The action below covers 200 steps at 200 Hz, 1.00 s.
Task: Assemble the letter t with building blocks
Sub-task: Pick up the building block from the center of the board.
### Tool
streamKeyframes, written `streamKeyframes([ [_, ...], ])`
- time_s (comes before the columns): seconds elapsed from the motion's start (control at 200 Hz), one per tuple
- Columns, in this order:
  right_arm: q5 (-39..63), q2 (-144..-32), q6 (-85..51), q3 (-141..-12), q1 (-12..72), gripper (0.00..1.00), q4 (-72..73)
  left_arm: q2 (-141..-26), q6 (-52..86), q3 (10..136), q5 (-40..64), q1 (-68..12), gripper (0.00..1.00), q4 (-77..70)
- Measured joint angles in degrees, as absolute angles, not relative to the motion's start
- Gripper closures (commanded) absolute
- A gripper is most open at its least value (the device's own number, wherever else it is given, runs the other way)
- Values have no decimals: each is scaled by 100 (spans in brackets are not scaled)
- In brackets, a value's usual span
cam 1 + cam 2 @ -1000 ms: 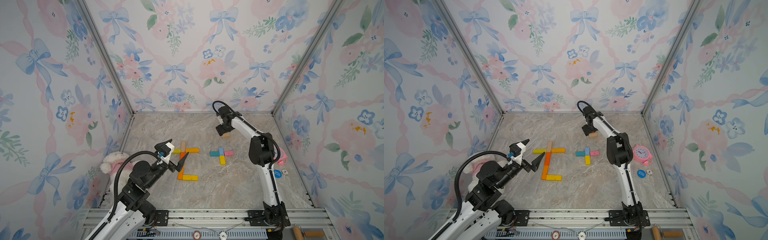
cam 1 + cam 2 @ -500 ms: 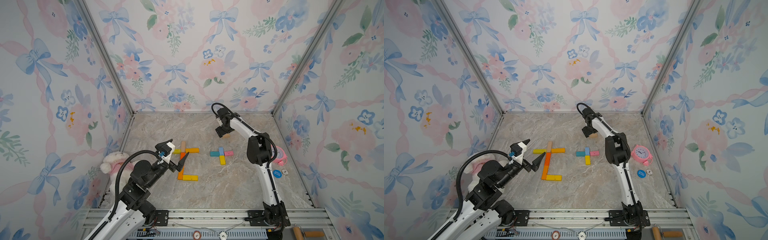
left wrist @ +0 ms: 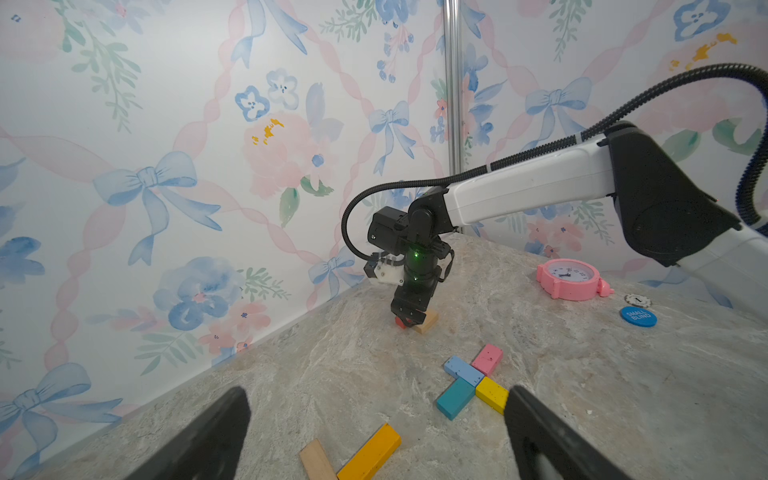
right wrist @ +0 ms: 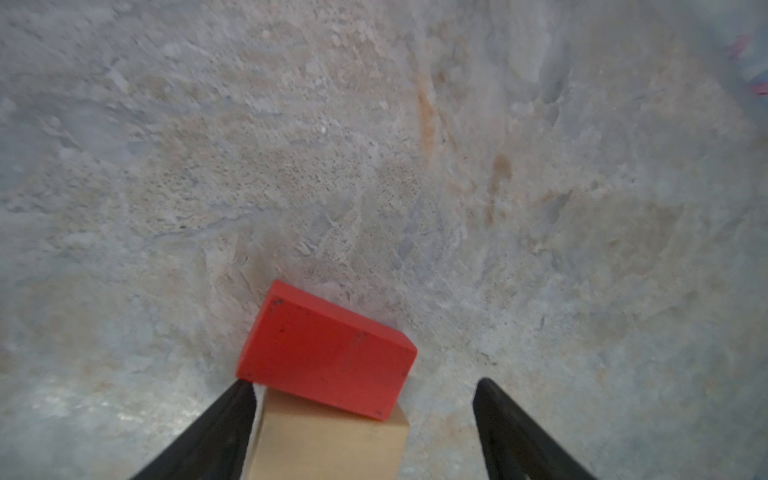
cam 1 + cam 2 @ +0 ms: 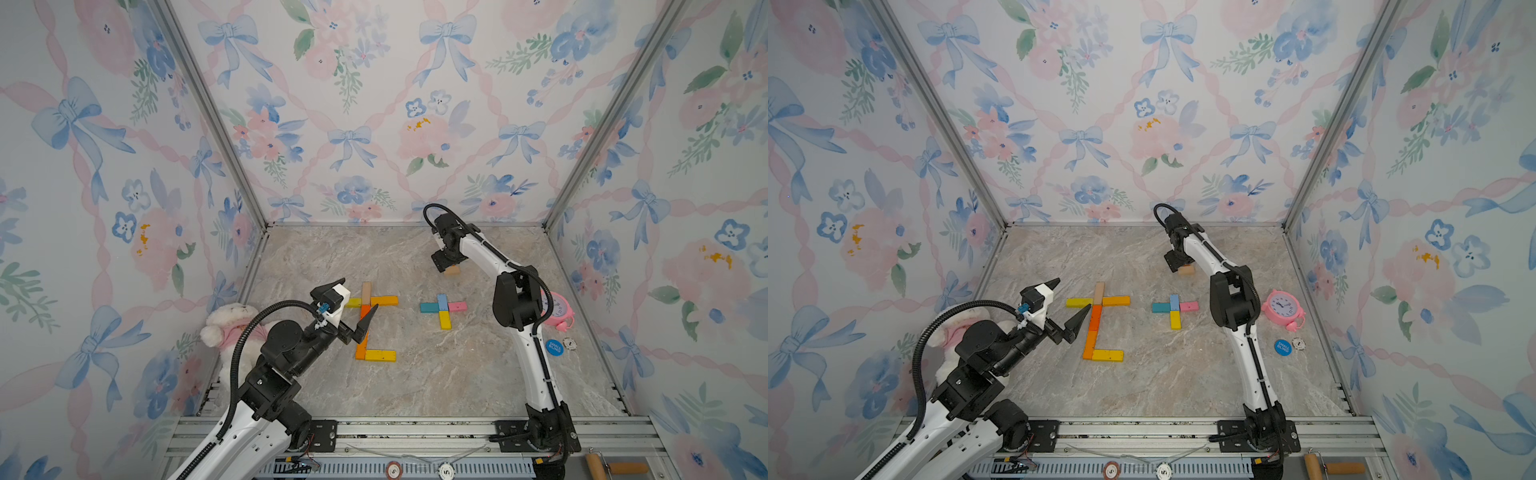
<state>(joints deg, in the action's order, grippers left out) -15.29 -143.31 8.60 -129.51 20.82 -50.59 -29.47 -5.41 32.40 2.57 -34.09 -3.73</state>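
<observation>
- Red block (image 4: 328,353) lies flat, at an angle against the end of a tan block (image 4: 328,444), at the back of the table (image 5: 415,382), apart from the small 4-block cross (image 5: 442,307)
- Right claw (image 4: 363,384) straddles that pair, jaws wide, nothing gripped, likely lining up a pick
- Left claw (image 3: 377,392) hangs wide and empty beside the bigger letter (image 5: 1094,332), seemingly keeping clear
- No box or tray visible

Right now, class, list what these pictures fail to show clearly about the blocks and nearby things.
Red block: hidden in both top views under the right tool.
Tan block: cut off by the right wrist view's edge.
Plush toy: mostly behind the left arm in both top views.
White chip: markings too small.
</observation>
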Motion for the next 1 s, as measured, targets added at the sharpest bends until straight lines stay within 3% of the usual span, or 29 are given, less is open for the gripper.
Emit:
streamKeyframes([
  [0.325,-1505,-14805,862,-13749,2027,21,-5312,-2995,-541,3240,255,-3409,2,-373],
  [0.665,-1258,-15036,954,-14195,1920,37,-5470,-3030,-543,3240,252,-3409,2,-373],
  [1.0,-884,-15126,982,-14230,1883,45,-5463,-3085,-548,3240,250,-3409,2,-370],
])
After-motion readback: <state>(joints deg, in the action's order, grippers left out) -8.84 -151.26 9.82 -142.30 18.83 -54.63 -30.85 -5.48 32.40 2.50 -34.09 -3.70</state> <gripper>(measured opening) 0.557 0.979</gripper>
